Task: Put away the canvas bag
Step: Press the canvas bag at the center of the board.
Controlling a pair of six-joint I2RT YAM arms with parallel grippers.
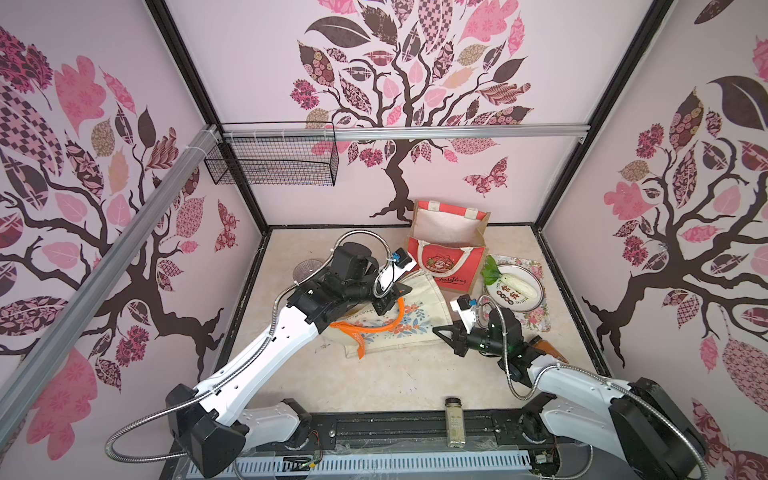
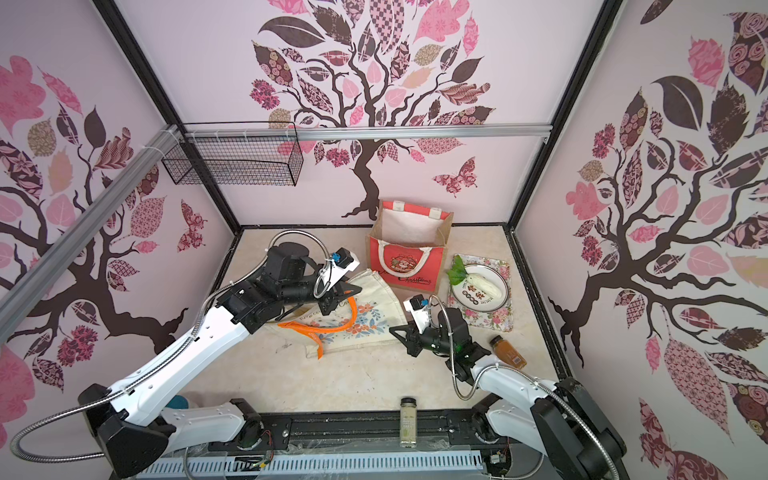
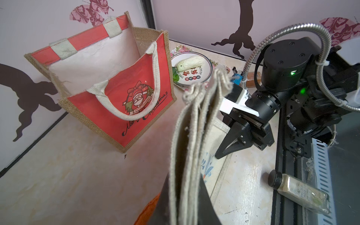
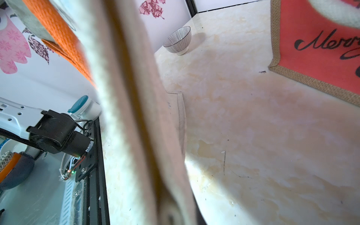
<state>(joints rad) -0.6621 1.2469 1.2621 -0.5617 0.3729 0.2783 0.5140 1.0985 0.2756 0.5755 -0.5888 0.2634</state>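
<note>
Two tools hold one cream canvas bag [image 1: 419, 309] [image 2: 376, 307] with a flower print, which is held up above the pale marbled table [image 1: 374, 382] between them. The left tool [image 1: 387, 305] [image 2: 332, 305] is clamped on the bag's far edge; its wrist view shows folded canvas layers [image 3: 191, 136] rising from between its closed jaws. The right tool [image 1: 437, 331] [image 2: 394, 331] [image 3: 222, 152] is closed on the bag's edge on its own side, and in the right wrist view blurred canvas [image 4: 132, 97] runs straight down into the jaws. Orange woven straps [image 1: 374, 328] [image 2: 332, 328] curl over the bag's face just on the near side of the left tool.

Beyond both tools, a red jute tote [image 1: 451, 266] [image 3: 120, 109] with a Santa print stands upright and open against the back wall, just past the bag's far corner. Outward of the right tool, a white round plate [image 1: 540, 291] carrying a toy cabbage [image 1: 517, 284] sits on a flowered mat [image 1: 536, 322]. A small amber bottle [image 2: 509, 353] lies behind the right tool's wrist. A striped bowl [image 4: 178, 40] stands beyond the left tool, and a glass spice jar [image 1: 455, 422] lies on the black rail at the table's near edge, well apart from both tools.
</note>
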